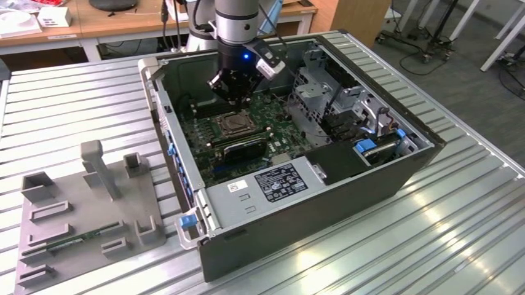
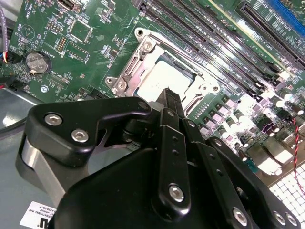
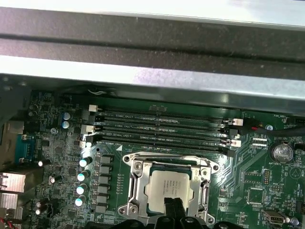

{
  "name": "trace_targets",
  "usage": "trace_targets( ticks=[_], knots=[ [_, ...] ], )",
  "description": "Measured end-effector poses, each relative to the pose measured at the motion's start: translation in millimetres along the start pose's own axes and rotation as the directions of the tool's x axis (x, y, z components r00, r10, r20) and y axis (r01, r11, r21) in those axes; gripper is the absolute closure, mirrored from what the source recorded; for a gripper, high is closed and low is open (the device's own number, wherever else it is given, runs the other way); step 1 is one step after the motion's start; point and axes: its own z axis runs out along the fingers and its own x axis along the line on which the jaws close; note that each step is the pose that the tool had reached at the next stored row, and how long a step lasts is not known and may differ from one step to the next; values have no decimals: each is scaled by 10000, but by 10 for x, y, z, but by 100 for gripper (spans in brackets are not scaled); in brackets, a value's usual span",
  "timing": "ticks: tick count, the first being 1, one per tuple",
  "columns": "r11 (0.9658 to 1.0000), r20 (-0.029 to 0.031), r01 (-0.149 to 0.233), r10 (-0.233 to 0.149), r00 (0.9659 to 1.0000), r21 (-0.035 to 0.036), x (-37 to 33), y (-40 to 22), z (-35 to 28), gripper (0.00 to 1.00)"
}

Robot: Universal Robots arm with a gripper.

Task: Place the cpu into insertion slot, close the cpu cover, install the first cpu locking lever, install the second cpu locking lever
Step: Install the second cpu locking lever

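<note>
**Q:** How do we read the gripper?

**A:** We see the gripper (image 3: 174, 208) as matt black bolted links. Its two slim fingers are pressed together with nothing between them, and their tips hang just over one edge of the cpu (image 3: 169, 186). In the exterior view the gripper (image 1: 233, 98) reaches down into the open computer case (image 1: 328, 203).

**Q:** Where does the task's thing lie?

**A:** We find the cpu, a flat square with a dull silver-grey top, seated in the insertion slot (image 3: 167, 156). The cpu cover (image 3: 137, 183), a thin bright metal frame, lies flat around it, so the chip shows through the window. We cannot tell how the locking levers stand.

**Q:** What surrounds it, and what blocks our sight?

**A:** We note long narrow black memory slots (image 3: 162, 126) just beside the socket on the green motherboard (image 3: 255, 179). A row of round capacitors (image 3: 83, 176) and a coin battery (image 3: 281, 152) also stand there. In the second wrist view the gripper (image 2: 169, 98) hides one edge of the cpu (image 2: 159, 78). The case stands on a ribbed metal table (image 1: 74, 104), near a grey fixture tray (image 1: 82, 209).
</note>
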Motion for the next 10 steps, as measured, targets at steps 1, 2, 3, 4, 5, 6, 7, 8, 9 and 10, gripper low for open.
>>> trace_targets(
  ticks=[1, 2, 3, 4, 5, 6, 7, 8, 9, 10],
  knots=[
    [10000, -2, 0, 0, 10000, 2, 0, -1, -5, 89],
    [10000, -1, 0, 0, 10000, 1, 0, 0, -12, 89],
    [10000, 0, 0, 0, 10000, 0, -1, 0, -20, 89],
    [10000, 0, 0, 0, 10000, 1, -1, -1, -29, 89],
    [10000, 0, 0, 0, 10000, 0, -1, -1, -38, 89],
    [10000, 0, 0, 0, 10000, 1, -2, -1, -48, 89],
    [10000, -1, 0, 0, 10000, 1, -2, -1, -59, 89],
    [10000, 0, 0, 0, 10000, 0, -2, -2, -69, 89],
    [10000, 0, 0, 0, 10000, 0, -2, -2, -81, 89],
    [10000, 0, 0, 0, 10000, 1, -3, -2, -93, 89]
  ],
)
